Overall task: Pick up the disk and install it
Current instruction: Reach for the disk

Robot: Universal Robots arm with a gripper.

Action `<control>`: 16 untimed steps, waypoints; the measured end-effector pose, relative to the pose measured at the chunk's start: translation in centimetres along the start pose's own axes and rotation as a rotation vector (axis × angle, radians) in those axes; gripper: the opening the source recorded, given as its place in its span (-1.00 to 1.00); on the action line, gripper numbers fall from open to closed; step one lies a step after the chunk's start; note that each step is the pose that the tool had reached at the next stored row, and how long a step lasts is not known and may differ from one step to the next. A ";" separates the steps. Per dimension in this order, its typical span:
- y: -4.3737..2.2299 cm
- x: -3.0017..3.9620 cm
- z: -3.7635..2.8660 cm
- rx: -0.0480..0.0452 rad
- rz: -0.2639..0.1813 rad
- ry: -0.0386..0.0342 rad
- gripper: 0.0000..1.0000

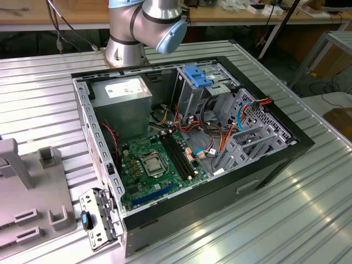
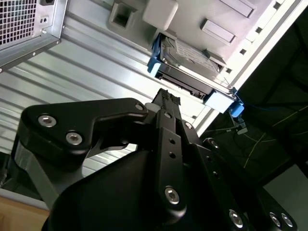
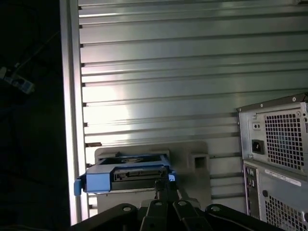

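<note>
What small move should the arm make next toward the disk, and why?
Probably ease the claw a little closer to the disk. In the second wrist view the disk lies on its grey holder, and the claw points at its near edge, seemingly just short of it.

1. No text, number or sign can be read in any view.
2. Power supply (image 1: pixel 121 102): white label (image 1: pixel 125 88) on its top face; print illegible.
3. Disk (image 2: pixel 190 60): pale label on its upper face, second wrist view; print illegible.
4. Computer case (image 3: pixel 276 144): white sticker strip (image 3: pixel 284 179) on the rear panel, first wrist view; print illegible.
</note>
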State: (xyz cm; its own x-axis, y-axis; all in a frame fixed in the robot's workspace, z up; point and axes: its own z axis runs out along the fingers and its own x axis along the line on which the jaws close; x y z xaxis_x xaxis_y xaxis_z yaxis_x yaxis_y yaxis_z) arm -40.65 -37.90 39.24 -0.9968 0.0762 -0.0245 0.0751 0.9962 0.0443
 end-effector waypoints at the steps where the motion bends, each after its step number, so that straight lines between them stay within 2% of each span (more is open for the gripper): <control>1: -0.02 0.39 0.00 -0.0001 0.000 -0.0001 -0.79; 4: -0.09 1.61 -0.04 0.0000 0.000 0.0001 -0.79; 10: -0.20 3.02 -0.06 0.0043 -0.001 -0.0003 -0.79; 16: -0.29 4.26 -0.10 0.0268 -0.002 -0.0020 -0.79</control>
State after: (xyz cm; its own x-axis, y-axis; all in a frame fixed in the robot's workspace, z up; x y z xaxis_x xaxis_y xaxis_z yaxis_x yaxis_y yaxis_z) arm -44.92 -37.87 39.22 -0.9969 0.0743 -0.0265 0.0739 0.9971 0.0175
